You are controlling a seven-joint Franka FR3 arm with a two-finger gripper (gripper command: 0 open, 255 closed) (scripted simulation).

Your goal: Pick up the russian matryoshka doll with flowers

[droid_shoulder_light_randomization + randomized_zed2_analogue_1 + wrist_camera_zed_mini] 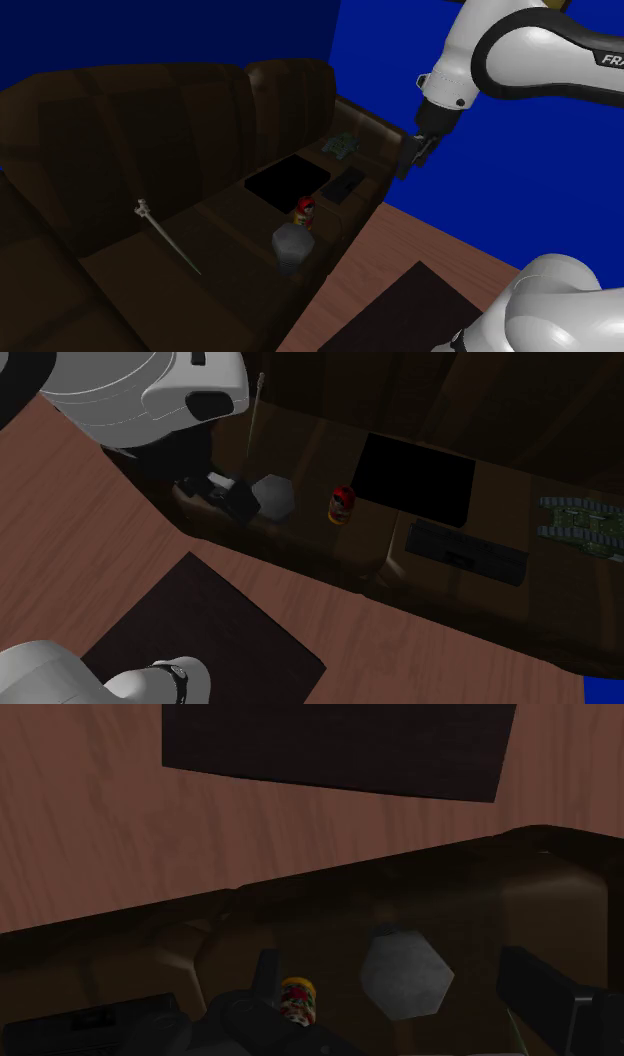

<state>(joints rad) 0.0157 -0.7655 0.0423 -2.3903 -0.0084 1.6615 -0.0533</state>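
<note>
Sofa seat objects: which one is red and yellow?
The small matryoshka doll, upright between the grey faceted lump and the black square panel. The others are grey, black or green.

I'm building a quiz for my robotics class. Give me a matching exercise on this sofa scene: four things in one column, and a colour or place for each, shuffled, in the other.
Things:
1. matryoshka doll
2. faceted lump
3. flat patterned item
4. rug

Colour or place:
a. grey
b. green
c. red and yellow
d. lying on the wooden floor

Pairs: 1-c, 2-a, 3-b, 4-d.
</note>
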